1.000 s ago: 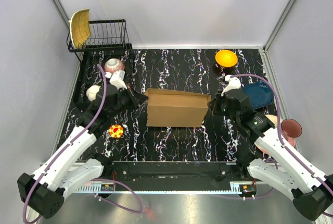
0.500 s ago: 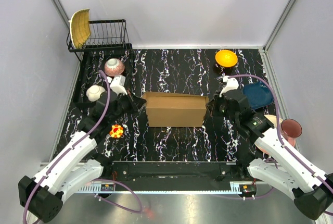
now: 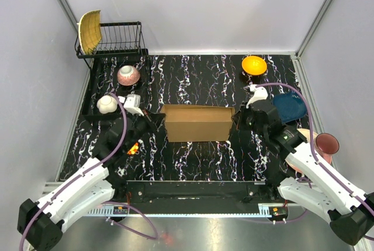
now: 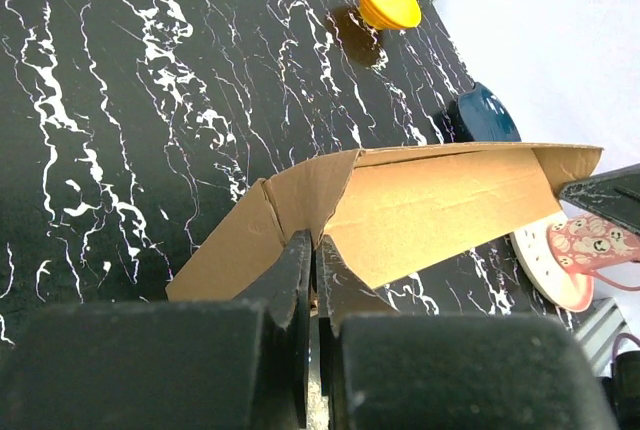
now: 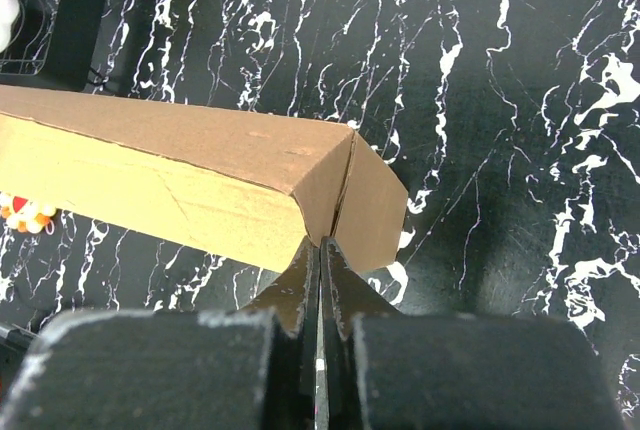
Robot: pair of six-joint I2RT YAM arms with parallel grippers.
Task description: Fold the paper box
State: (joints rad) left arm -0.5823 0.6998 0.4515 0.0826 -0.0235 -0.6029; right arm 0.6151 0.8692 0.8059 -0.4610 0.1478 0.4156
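The paper box (image 3: 197, 122), plain brown cardboard, is held up above the middle of the black marbled table. My left gripper (image 3: 156, 119) is at its left end and my right gripper (image 3: 236, 119) at its right end. In the left wrist view the left gripper (image 4: 316, 246) is shut, its tips in the V where two end flaps of the box (image 4: 440, 205) meet. In the right wrist view the right gripper (image 5: 320, 242) is shut too, its tips against the seam between two end flaps of the box (image 5: 170, 175). I cannot see cardboard pinched between either pair of fingers.
A black dish rack (image 3: 114, 41) with a yellow dish stands at the back left. A pink bowl (image 3: 128, 75), a white object (image 3: 106, 104) and a red-yellow toy (image 3: 133, 148) lie on the left. A yellow bowl (image 3: 254, 65), a blue plate (image 3: 290, 106) and a maroon bowl (image 3: 326, 143) lie on the right.
My left gripper has turned a little, uncovering more of the pink bowl and the white object. The box has shifted slightly left and nearer. Both grippers stay shut.
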